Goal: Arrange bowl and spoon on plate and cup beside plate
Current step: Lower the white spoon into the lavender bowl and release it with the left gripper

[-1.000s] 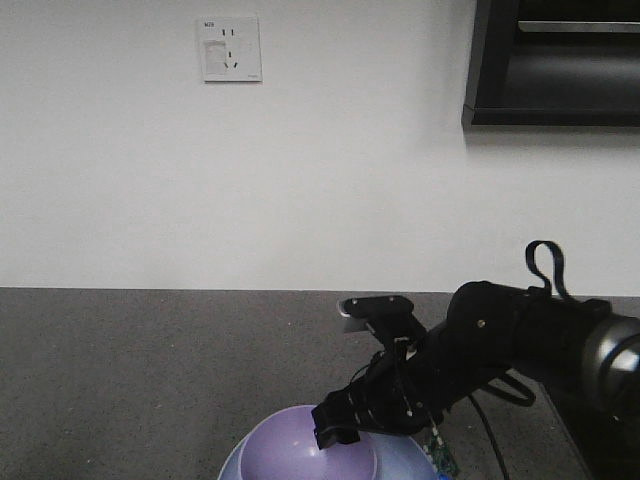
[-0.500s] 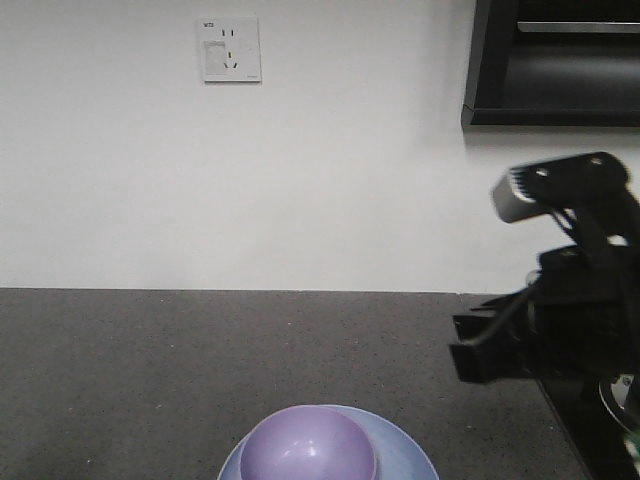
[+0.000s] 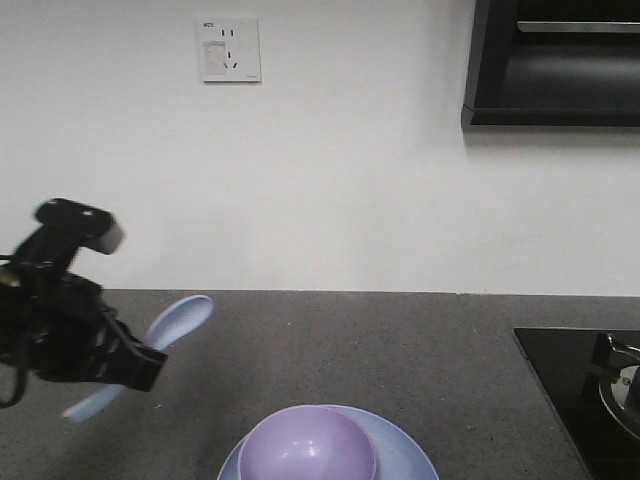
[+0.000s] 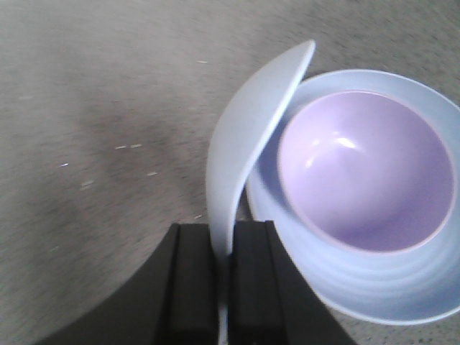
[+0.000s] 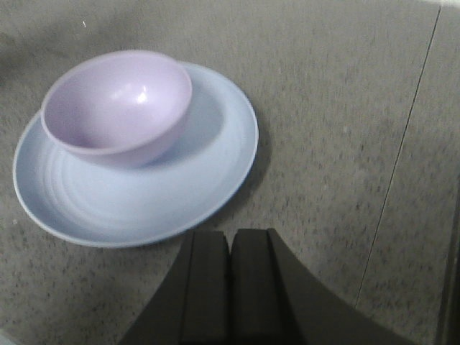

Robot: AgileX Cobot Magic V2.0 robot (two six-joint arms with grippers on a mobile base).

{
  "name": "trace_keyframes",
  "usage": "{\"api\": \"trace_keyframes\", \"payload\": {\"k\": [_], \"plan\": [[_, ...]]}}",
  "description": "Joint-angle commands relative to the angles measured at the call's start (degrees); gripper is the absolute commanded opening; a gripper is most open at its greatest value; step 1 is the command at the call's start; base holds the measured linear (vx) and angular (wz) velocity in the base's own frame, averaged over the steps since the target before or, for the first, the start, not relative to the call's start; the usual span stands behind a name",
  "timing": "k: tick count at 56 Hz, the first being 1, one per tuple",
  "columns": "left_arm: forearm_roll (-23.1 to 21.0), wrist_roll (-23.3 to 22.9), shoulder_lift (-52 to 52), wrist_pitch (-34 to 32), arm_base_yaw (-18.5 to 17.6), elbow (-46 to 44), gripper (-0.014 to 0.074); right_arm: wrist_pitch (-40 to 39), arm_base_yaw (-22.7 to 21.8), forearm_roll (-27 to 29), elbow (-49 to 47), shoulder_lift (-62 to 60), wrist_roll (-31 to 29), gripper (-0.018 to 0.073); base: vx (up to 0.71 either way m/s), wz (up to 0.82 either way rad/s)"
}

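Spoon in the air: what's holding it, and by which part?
The left gripper pinches the spoon by its handle, scoop pointing outward. The right gripper is shut, holding nothing.

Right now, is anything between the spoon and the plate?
Nothing visible. The left gripper holds the spoon beside the plate, only bare counter between. The bowl already sits on the plate, leaving bare rim around it.

A kitchen: dark speckled countertop (image 3: 350, 335), black hob (image 3: 556, 366), wall socket (image 3: 229, 48).

Bowl (image 3: 310, 448) on plate (image 3: 408, 462); spoon (image 3: 180, 322) at left.
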Motion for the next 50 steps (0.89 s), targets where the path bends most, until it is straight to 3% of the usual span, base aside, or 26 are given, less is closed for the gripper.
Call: {"api": "trace_keyframes", "payload": {"k": [1,15,21,27,32,41,50], "plan": [[-2.86,0.8,6.44,2.86,-2.85,-8.18,0.0,-4.43,-0.16,-0.29,-0.63,-0.41,1.12,-0.0008,0.0,0.0],[-2.73,-0.79,20.67,10.9,-10.53,-18.84,0.0,-6.6,-0.16,-0.61,-0.63,-0.41,1.12,-0.0008,0.0,0.0],[-0.9,-1.42,22.34,10.2,-12.56,-19.48,0.0,-6.89,-0.16,-0.66,-0.63,-0.41,1.12,-0.0008,0.0,0.0],[3.33,-5.79,22.44,9.1,-13.29,-19.48,0.0,-7.07,-0.16,-0.99,-0.63,-0.41,1.12,-0.0008,0.0,0.0],[4.71,-6.87,22.39,9.89,-13.29,-19.48,0.0,-7.39,-0.16,-1.49,-0.63,-0.41,1.12,-0.0008,0.0,0.0],[4.69,-6.76,22.45,11.2,-13.29,-19.48,0.0015,-8.28,-0.16,-1.86,-0.63,-0.41,1.12,-0.0008,0.0,0.0],[4.08,-6.61,22.45,11.06,-13.29,-19.48,0.0102,-10.01,-0.16,-1.69,-0.63,-0.41,1.12,-0.0008,0.0,0.0]]}}
